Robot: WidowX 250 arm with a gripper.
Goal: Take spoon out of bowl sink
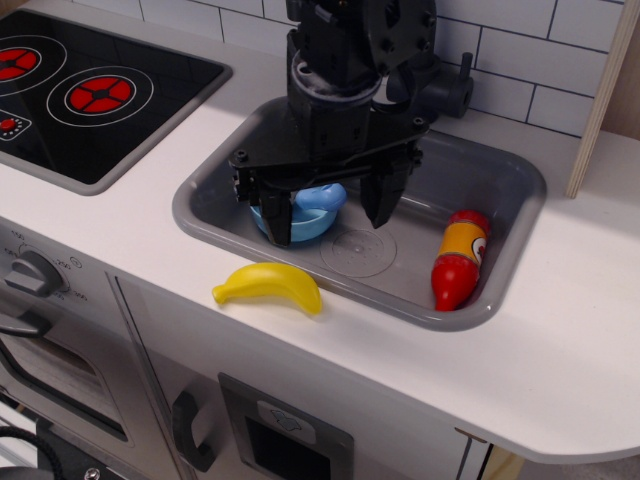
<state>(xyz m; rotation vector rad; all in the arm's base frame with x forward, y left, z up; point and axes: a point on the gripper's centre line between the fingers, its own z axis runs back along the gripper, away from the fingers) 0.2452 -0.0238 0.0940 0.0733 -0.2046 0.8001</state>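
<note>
The gripper hangs over the sink with its fingers spread apart and empty, straddling the bowl directly beneath — the spoon presumably lies inside it, hidden, so its long axis cannot be told.

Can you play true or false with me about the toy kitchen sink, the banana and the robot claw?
1. The banana lies inside the sink. False: it lies on the counter in front of it.
2. The gripper hangs open over the bowl. True.
3. The bowl is red. False: it is light blue.
4. A red and yellow bottle lies in the sink. True.
</note>
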